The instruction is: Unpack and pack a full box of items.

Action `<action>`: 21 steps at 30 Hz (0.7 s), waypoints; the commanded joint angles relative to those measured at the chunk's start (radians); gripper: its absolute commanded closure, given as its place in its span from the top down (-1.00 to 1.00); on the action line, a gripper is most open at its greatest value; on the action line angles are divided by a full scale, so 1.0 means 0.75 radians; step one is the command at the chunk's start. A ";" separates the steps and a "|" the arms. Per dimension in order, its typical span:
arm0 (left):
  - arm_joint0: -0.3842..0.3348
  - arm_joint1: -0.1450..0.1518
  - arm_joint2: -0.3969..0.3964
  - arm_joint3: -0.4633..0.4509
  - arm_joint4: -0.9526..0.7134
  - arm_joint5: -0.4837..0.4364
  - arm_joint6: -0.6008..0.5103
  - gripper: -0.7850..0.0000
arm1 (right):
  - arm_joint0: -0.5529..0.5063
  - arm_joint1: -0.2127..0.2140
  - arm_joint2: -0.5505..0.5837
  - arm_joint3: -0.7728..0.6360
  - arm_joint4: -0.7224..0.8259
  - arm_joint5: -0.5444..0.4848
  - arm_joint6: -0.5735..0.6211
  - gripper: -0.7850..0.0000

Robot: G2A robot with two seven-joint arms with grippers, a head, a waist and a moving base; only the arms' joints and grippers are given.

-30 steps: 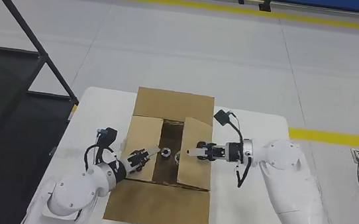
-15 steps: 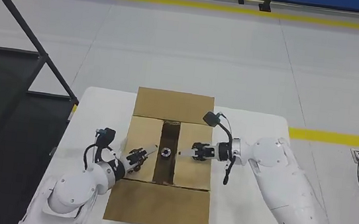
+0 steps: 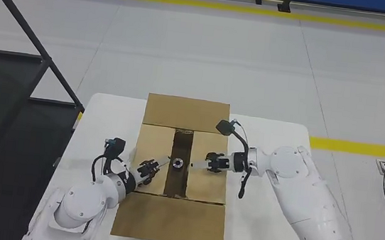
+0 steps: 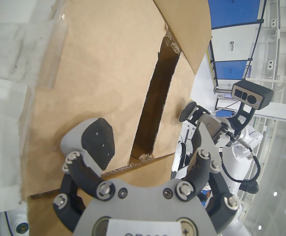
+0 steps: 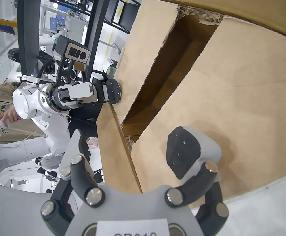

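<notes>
Left hand point(image 4: 149, 138) open on 1 flap point(image 4: 89, 78) of the box point(image 3: 186, 112) — right hand point(image 5: 130, 147) open on the other.

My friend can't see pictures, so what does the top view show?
A cardboard box sits on a white table, its two inner flaps nearly shut with a dark gap between. The left gripper rests on one flap, the right gripper on the other.
</notes>
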 commanded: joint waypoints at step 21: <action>0.126 0.024 -0.542 -0.344 -0.660 -0.030 -0.037 1.00 | -0.057 0.063 0.140 -0.242 0.052 -0.007 -0.039 1.00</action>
